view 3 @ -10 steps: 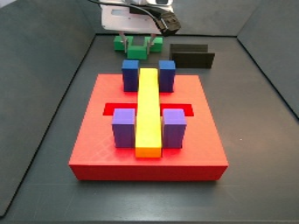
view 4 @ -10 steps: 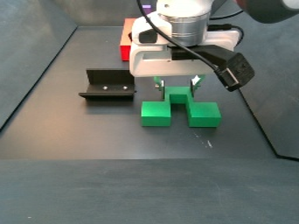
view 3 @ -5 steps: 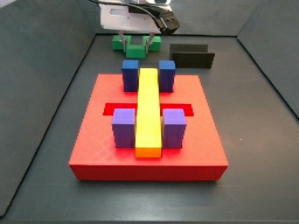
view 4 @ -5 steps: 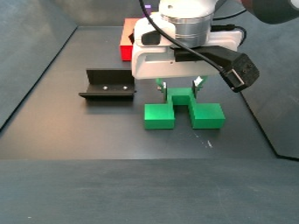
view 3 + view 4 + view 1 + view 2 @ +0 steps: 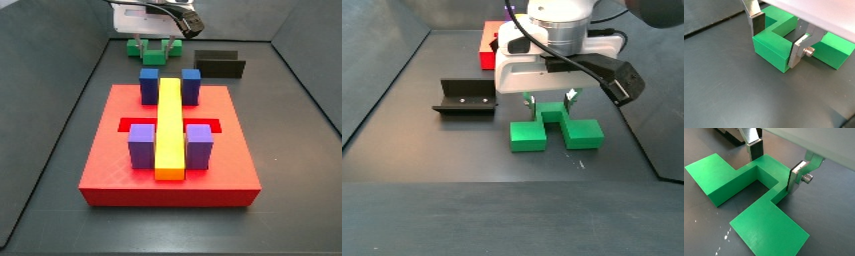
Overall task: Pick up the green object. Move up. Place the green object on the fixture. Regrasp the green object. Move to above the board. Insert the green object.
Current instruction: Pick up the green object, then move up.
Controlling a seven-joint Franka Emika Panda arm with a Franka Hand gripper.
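Note:
The green object, a bright green U-shaped piece, sits low at the floor beside the fixture. In a side view it lies behind the board, left of the fixture. My gripper hangs straight over it. In both wrist views the gripper straddles the middle bar of the green object, and the silver fingers press against both of its sides. Whether the piece is off the floor I cannot tell.
The red board carries two blue blocks, two purple blocks and a long yellow bar. Dark walls enclose the floor. A corner of the board shows behind the arm.
The gripper and the green object have shifted together slightly to the right in a side view, away from the fixture. Board and fixture have not moved.

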